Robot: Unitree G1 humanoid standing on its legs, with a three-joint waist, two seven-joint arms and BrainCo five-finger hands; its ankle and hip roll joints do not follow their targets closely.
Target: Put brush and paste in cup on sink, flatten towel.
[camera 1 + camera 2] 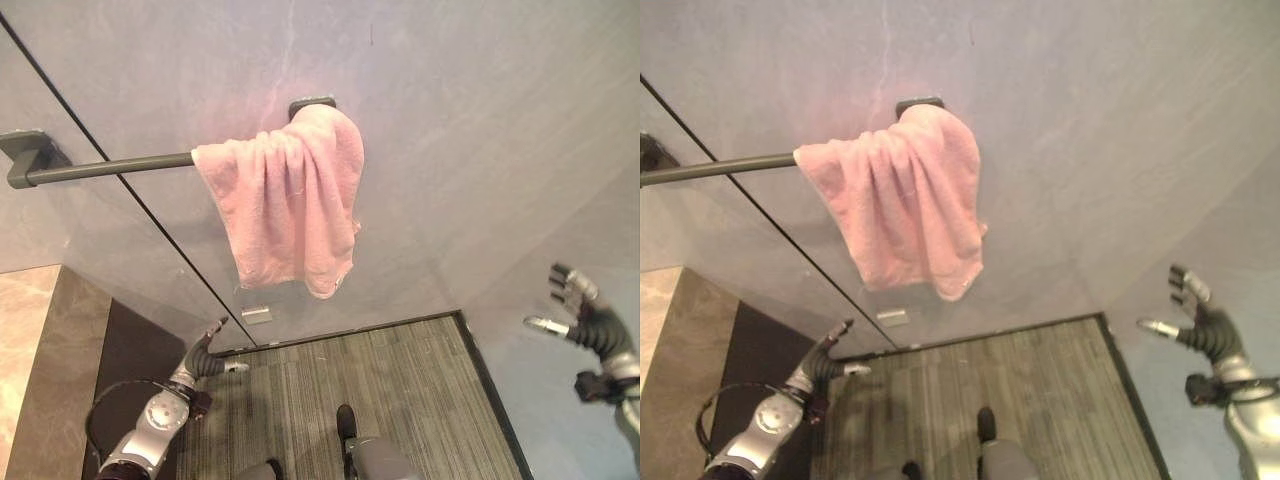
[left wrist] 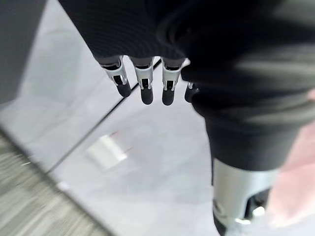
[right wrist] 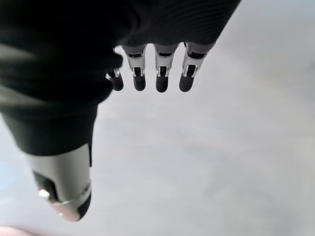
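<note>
From my left eye I look at a grey wall with a pink towel (image 1: 288, 205) hanging bunched over the right end of a dark towel bar (image 1: 110, 168). The cloth is gathered in folds near the bar's right bracket (image 1: 312, 103), and most of the bar to its left is bare. The bar's left bracket (image 1: 25, 150) sits close to the picture's edge. A small pale plate (image 1: 257, 314) is fixed low on the wall, just above the striped grey floor (image 1: 400, 390). My left hand (image 1: 208, 358) is low, near the foot of the wall, well below the towel, its fingers straight and apart, holding nothing. My right hand (image 1: 585, 318) is raised at the far right, well clear of the towel, fingers spread and empty. A tan stone surface (image 1: 25, 330) shows at the lower left, cut off by the frame, so I cannot tell what it belongs to.

From my right eye the scene is the same; the bar's left end runs out of the picture.

Along my left wrist, my fingers (image 2: 143, 86) point straight in a row at the wall, touching nothing. A blurred pink patch at the edge is the towel, and the pale plate is a smear.

Along my right wrist, my fingers (image 3: 160, 73) are straight too, with plain grey wall past them.
</note>
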